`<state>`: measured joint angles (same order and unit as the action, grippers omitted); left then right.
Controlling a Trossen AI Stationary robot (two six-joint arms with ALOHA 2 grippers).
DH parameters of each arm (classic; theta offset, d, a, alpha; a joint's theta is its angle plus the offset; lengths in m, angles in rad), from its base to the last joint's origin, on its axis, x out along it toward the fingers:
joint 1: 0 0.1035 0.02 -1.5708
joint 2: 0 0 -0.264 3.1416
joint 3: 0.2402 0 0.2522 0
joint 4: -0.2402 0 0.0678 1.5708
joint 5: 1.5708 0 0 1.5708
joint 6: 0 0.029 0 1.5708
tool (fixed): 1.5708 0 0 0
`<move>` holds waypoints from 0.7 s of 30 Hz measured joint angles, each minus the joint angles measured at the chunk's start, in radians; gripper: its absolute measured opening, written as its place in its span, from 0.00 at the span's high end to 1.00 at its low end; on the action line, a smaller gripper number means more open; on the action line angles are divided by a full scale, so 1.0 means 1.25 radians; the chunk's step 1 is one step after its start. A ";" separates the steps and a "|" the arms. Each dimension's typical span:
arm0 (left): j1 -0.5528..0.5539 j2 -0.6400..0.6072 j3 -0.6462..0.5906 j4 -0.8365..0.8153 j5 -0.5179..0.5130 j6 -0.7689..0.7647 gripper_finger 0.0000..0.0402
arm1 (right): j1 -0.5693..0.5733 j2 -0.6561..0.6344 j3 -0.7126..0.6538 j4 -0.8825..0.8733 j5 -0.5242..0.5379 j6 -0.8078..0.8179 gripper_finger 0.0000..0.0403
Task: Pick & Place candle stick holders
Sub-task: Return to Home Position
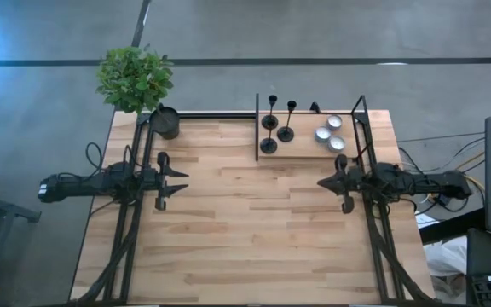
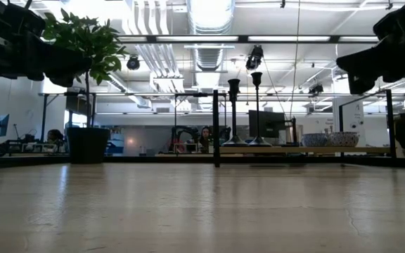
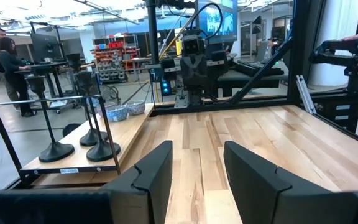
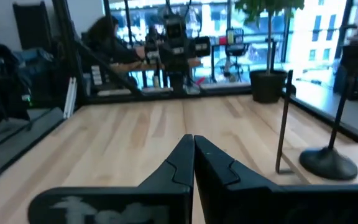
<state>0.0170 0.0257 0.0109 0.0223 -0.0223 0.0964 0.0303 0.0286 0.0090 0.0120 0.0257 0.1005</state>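
– How do our arms hang?
– Our left pincer (image 3: 197,152) hangs above the table (image 1: 245,239), well off the left end of the shelf (image 1: 303,148) and forward of its front edge. Its two fingers stand apart with a clear gap, and we see only bare wood through that gap. It has hold of nothing.
– And the other one?
– Our right pincer (image 4: 193,146) hangs just in front of the shelf's right part, pointing across the table toward the left pincer. Its fingers are pressed together tip to tip, and nothing sits between them.
– Then where are the candle stick holders (image 1: 285,134)?
– All three are on the shelf, upright, bunched in its left part just inside the black frame post (image 1: 257,128). One stands at the shelf's front left corner and the other two stand behind it, toward the back edge. Their bases do not touch.
– What else do we have on that shelf?
– Three small round candles (image 1: 323,134) in its right part, close together and apart from the holders.
– Anything beyond the shelf?
– A potted plant (image 1: 135,78) stands off its left end, at the table's far corner.
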 joint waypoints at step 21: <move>0.000 0.002 0.000 0.000 -0.002 0.000 0.62 | 0.000 -0.020 0.000 0.001 0.000 -0.002 0.98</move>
<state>0.0174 0.0284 0.0109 0.0223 -0.0242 0.0963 0.0303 0.0034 0.0090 0.0132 0.0261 0.0975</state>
